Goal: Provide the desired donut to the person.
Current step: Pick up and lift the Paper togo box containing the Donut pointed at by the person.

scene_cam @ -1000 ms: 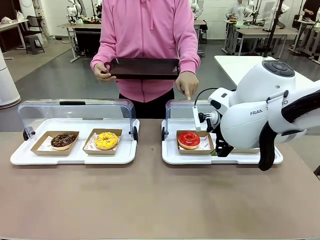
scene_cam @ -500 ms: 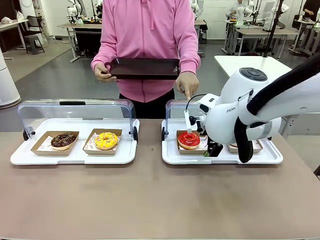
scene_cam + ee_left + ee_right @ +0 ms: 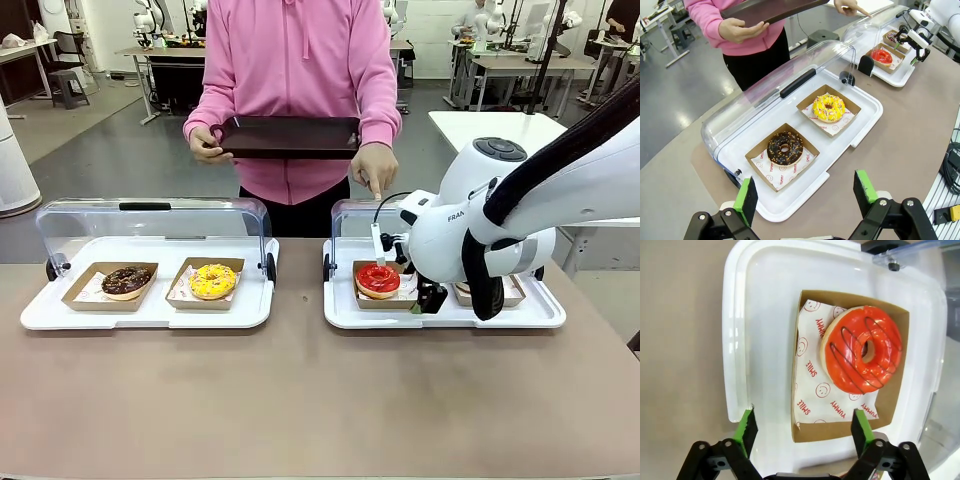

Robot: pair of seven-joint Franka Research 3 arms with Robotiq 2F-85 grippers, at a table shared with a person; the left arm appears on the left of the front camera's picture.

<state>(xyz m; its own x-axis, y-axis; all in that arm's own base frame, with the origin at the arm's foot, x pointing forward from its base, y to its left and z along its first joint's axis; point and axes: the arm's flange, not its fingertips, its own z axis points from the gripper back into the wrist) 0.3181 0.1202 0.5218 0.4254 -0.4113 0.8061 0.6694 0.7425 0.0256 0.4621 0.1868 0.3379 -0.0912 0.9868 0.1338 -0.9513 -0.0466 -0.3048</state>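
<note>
**Right arm has slid over to the red donut**

Since a second ago the right arm has swung left along the white tray (image 3: pixel 440 318). Its big white body now sits closer to the red donut (image 3: pixel 378 279).

Not much of the job is done yet. The red donut lies in its brown paper box (image 3: pixel 840 432) on the tray, and nothing has lifted it. The person (image 3: pixel 300 80) points a finger (image 3: pixel 374 170) down at that side and holds out a dark tray (image 3: pixel 288 136), which looks empty from here.

The right pincer (image 3: pixel 804 432) is low, just above the near edge of the box. Its green tips stand wide apart and hold nothing. I think it must next grab the box, lift it, and carry it to the dark tray.

The left pincer (image 3: pixel 807 197) is open too. It hangs over the worktop (image 3: pixel 300 400) near the other tray, where the brown donut (image 3: pixel 127 280) and the yellow donut (image 3: pixel 213 280) sit untouched.

Some things are hard to see. From the front, the right arm covers most of its own pincer. It also covers part of a second box (image 3: pixel 510 290), so I cannot tell from there what is in it. I cannot tell if a green tip touches the box.
</note>
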